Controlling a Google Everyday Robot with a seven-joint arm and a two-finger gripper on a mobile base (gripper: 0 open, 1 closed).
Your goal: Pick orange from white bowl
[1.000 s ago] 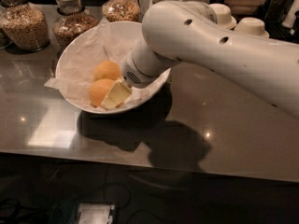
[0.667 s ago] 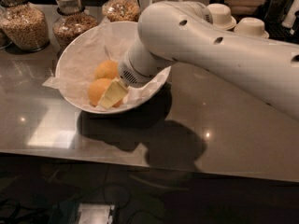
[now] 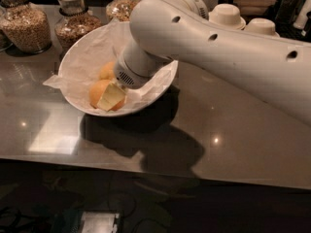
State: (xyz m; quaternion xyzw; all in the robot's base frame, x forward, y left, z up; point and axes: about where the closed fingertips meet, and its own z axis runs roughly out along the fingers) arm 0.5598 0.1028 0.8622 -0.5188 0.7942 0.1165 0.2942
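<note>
The white bowl [image 3: 77,57], wide, shallow and lined with crumpled white paper, stands on the grey counter at the left. Two oranges lie in it: one at the front [image 3: 98,92] and one behind it [image 3: 107,71]. My gripper [image 3: 111,97] reaches down into the bowl from the right, at the end of the thick white arm [image 3: 209,52]. It is right against the front orange and covers that orange's right side. The wrist hides the right half of the bowl's inside.
Glass jars of grains [image 3: 25,25] [image 3: 74,21] [image 3: 122,4] stand behind the bowl. Small upturned white bowls on plate stacks [image 3: 227,14] [image 3: 262,25] are at the back right. The counter's front edge [image 3: 146,171] runs below the bowl.
The arm has shifted slightly to the left, and the gripper now sits further over the front orange. The bowl and oranges have stayed nearly in place.
</note>
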